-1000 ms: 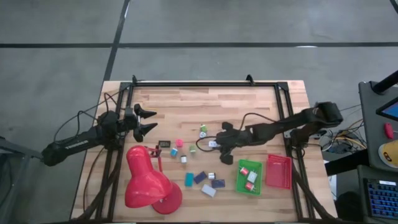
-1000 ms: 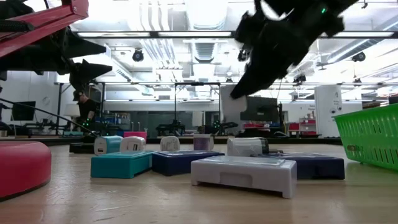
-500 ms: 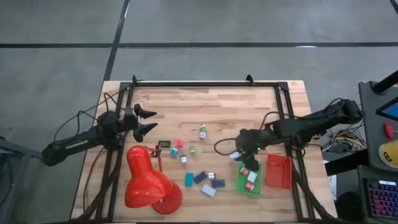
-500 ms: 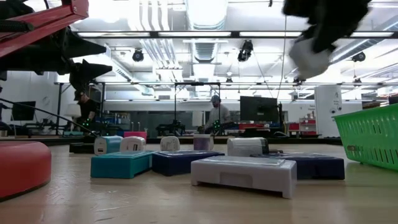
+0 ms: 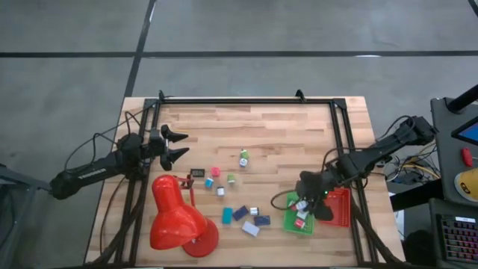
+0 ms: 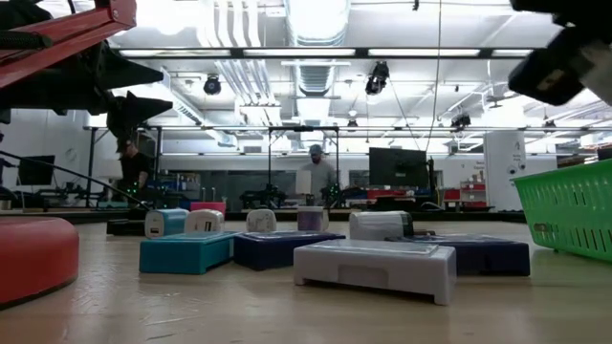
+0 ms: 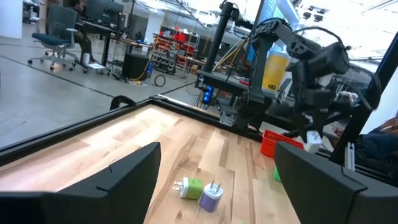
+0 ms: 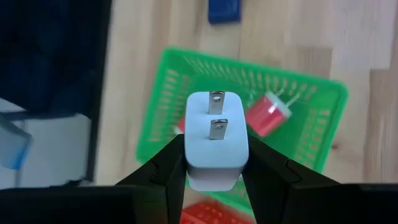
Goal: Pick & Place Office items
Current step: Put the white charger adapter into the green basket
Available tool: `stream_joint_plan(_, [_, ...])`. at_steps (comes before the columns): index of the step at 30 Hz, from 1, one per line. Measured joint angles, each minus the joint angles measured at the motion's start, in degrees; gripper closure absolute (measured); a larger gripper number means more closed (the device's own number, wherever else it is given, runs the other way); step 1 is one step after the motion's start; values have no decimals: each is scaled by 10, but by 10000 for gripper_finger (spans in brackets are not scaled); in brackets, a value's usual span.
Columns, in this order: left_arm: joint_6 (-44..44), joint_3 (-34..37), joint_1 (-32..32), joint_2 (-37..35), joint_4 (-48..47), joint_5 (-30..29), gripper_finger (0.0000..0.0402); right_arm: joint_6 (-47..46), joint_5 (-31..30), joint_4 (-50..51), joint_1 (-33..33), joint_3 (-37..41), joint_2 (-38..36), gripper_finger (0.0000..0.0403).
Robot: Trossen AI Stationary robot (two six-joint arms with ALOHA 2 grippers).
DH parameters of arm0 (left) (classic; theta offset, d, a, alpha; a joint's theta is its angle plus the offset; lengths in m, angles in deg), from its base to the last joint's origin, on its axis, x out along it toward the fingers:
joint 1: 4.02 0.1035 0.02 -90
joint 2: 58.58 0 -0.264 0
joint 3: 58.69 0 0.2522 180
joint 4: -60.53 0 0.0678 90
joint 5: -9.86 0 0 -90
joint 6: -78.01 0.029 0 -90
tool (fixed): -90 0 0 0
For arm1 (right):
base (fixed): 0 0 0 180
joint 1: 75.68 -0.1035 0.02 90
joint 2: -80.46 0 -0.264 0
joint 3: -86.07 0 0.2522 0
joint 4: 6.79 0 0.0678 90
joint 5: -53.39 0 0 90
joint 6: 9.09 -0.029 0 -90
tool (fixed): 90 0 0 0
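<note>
The lamp (image 5: 179, 217) stands at the table's (image 5: 261, 127) seven o'clock corner. Two trays sit side by side at four o'clock, the inner tray (image 5: 287, 220) (three pieces lie in it) left of the outer tray (image 5: 342, 213). Loose office items (image 5: 243, 217) scatter between lamp and trays, toward six o'clock.

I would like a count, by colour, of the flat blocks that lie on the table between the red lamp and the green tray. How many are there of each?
Teal flat block: 1
Dark blue flat blocks: 2
White flat block: 1
Total: 4
</note>
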Motion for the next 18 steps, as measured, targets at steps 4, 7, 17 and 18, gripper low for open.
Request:
stream_joint_plan(4, [0,0,0,0,0,0,82,0,-37,-3,-17,13,20,277])
stream_joint_plan(7, [0,0,0,0,0,0,82,0,-38,-9,-21,18,44,277])
stream_joint_plan(17, [0,0,0,0,0,0,82,0,-16,-53,-21,18,133,258])
stream_joint_plan(18, [0,0,0,0,0,0,82,0,-15,-53,-21,18,138,256])
